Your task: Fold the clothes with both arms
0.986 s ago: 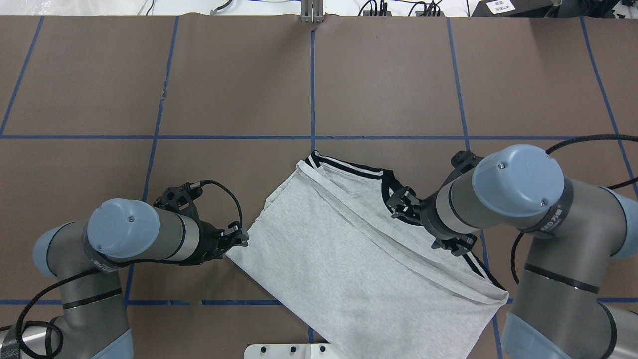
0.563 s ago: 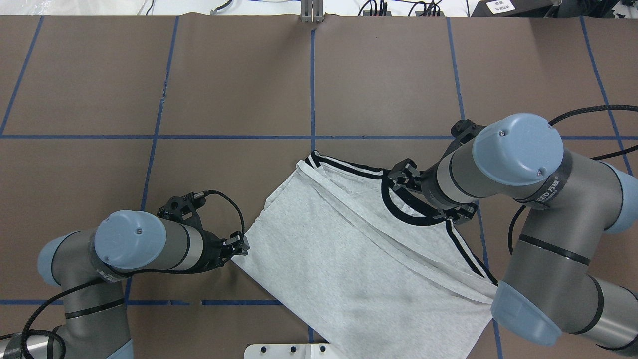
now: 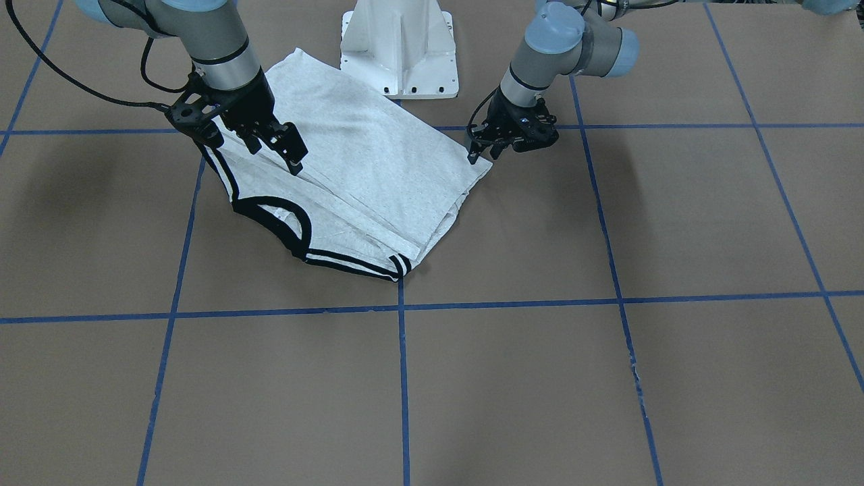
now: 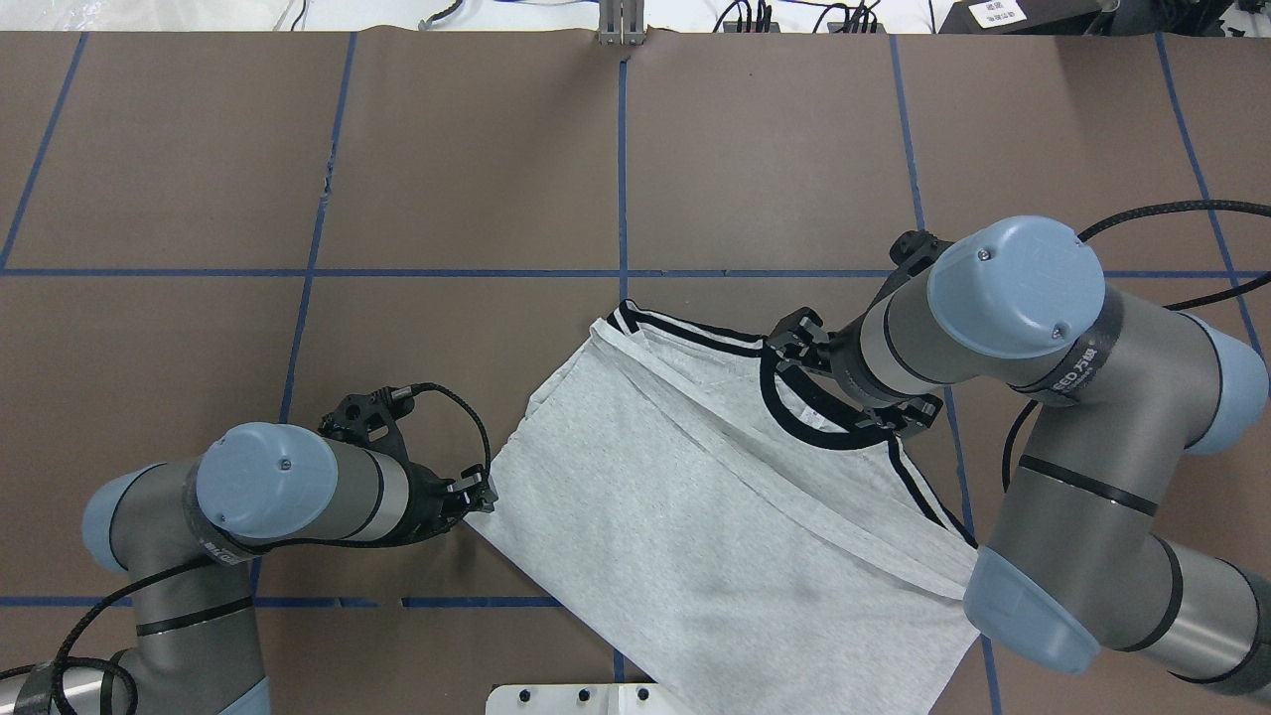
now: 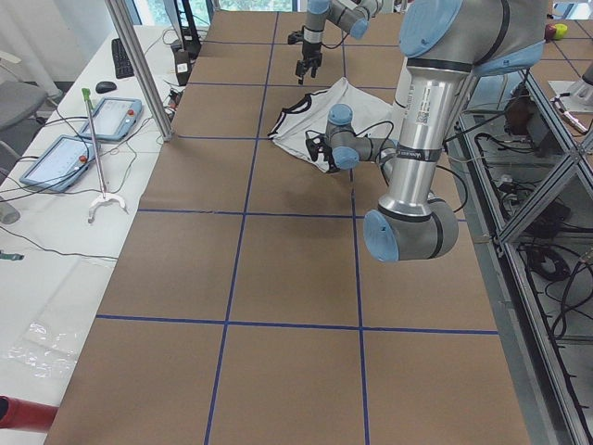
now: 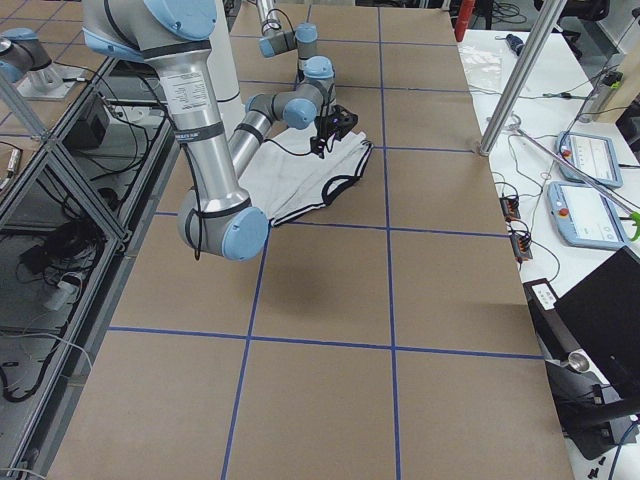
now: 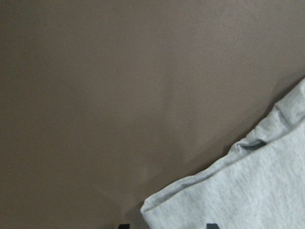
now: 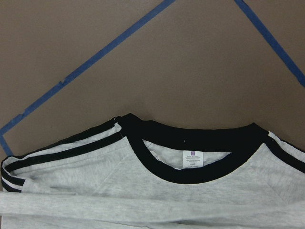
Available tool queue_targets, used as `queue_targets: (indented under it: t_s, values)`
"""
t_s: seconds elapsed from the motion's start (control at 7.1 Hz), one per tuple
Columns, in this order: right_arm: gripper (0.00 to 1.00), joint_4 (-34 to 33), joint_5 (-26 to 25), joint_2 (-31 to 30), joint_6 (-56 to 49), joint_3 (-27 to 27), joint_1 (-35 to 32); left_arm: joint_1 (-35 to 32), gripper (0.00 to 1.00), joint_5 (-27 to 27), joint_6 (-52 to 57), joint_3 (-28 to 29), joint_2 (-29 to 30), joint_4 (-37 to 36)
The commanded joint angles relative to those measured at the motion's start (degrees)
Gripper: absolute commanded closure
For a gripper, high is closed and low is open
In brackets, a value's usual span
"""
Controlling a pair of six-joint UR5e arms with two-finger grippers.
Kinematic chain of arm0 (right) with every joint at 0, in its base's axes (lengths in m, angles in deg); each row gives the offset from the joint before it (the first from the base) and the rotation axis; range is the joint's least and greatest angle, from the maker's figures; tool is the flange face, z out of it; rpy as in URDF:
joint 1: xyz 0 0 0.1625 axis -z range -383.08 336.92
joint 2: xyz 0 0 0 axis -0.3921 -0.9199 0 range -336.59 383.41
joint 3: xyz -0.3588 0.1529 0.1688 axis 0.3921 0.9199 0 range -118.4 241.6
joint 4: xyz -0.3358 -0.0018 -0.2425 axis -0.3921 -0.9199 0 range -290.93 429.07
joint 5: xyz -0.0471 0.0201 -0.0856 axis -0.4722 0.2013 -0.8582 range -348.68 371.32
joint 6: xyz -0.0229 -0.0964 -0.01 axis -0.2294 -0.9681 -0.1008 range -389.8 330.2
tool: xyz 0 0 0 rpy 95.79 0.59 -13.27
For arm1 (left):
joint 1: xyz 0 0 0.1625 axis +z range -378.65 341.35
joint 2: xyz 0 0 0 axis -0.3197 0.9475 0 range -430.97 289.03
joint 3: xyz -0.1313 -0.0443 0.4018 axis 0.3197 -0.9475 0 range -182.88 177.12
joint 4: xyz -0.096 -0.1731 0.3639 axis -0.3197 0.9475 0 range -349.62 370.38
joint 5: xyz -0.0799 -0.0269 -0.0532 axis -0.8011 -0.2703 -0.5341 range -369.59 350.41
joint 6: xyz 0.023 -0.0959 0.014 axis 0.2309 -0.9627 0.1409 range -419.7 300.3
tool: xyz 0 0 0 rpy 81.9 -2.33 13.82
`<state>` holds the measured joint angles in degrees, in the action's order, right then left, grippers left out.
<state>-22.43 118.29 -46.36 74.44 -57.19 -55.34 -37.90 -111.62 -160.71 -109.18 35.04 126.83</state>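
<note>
Item: one light grey T-shirt [image 4: 695,516], partly folded, lying flat on the brown table [image 4: 477,149] at the near edge, just in front of the white pedestal [image 3: 398,47]. In the overhead view it is sitting slightly right of centre, and its black collar [image 4: 779,407] is facing the far right.

Left gripper [image 4: 484,494]: it is hanging low at the shirt's left corner. Its jaws are standing apart and holding nothing. In the left wrist view the corner of the cloth is lying between the two fingertips [image 7: 123,225], which are just showing at the bottom edge.

Right gripper [image 3: 277,156]: it is hovering above the shirt at the collar, clear of the fabric. Its jaws are spread and holding nothing. In the right wrist view the collar and its white neck label [image 8: 193,160] are lying directly below, with the fingers out of the picture.
</note>
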Motion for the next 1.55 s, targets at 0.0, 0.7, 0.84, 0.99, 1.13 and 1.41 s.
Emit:
queue_targets:
  t_s: [0.0,0.7,0.84,0.99,1.13,1.41]
  values:
    - [0.0,0.01,0.0,0.08,0.0,0.22,0.0,0.0,0.43,0.08,0.12,0.39,-0.02,0.0]
    - [0.0,0.01,0.0,0.16,0.0,0.22,0.0,-1.83,1.0,1.05,3.08,0.31,-0.1,-0.09]
    - [0.0,-0.07,-0.18,1.03,0.0,0.39,-0.09,-5.06,1.0,0.87,7.11,0.83,0.07,-1.39]
    - [0.0,-0.08,-0.44,1.3,0.0,0.39,0.0,-8.31,1.0,0.87,13.59,1.88,0.42,-2.71]
    - [0.0,0.45,-0.44,1.39,0.0,0.31,-0.09,-14.09,1.0,0.79,18.52,6.07,3.82,-2.81]
    - [0.0,2.47,-0.53,2.18,0.09,0.22,-0.26,-22.2,1.0,0.7,20.24,25.36,19.76,-0.98]
